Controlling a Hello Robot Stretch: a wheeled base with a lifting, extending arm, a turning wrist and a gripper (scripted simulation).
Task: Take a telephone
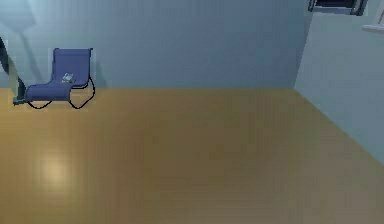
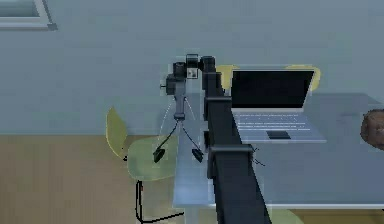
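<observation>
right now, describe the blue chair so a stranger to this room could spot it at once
Follow the floor to the blue wall at the forward view's far left. The chair stands there, with a small grey object on its seat. Unlike the yellow chairs by the arm side view's table, it is blue on a dark curved frame.

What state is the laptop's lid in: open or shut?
Open: the laptop shows its dark screen raised above a visible keyboard.

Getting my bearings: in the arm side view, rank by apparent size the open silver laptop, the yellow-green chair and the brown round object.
Largest, too alike to split: open silver laptop and yellow-green plastic chair.
Smallest: brown round object, cut off by the picture's right edge, so its full size is unsure.
</observation>
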